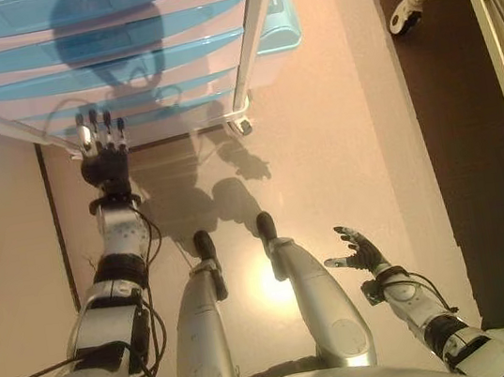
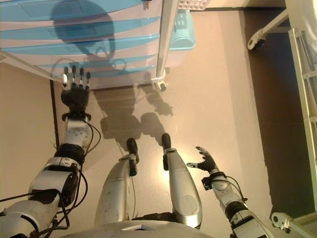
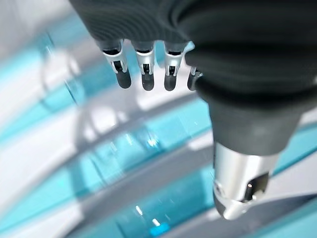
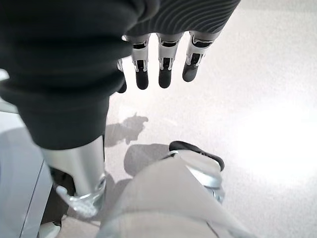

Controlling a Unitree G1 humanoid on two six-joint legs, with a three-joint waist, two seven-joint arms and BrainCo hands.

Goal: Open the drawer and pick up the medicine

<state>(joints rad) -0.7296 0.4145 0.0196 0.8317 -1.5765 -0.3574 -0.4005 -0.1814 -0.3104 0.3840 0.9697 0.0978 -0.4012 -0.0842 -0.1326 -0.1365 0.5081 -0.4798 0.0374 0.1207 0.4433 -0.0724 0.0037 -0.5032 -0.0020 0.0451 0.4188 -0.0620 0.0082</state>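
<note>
fingers straight on my left hand (image 1: 104,163), empty, reaching just short of the drawers (image 1: 118,52), all closed; medicine unseen; my right hand (image 1: 361,250) hangs open, well apart from them

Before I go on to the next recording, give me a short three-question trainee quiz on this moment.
1. True or false: the left hand holds the medicine.
2. Which hand reaches toward the drawer unit? A) left B) right
3. Fill in: the right hand hangs over the ____, fingers relaxed.

Key: 1 false, the hand is open and no medicine shows. 2 A. 3 floor.
</note>
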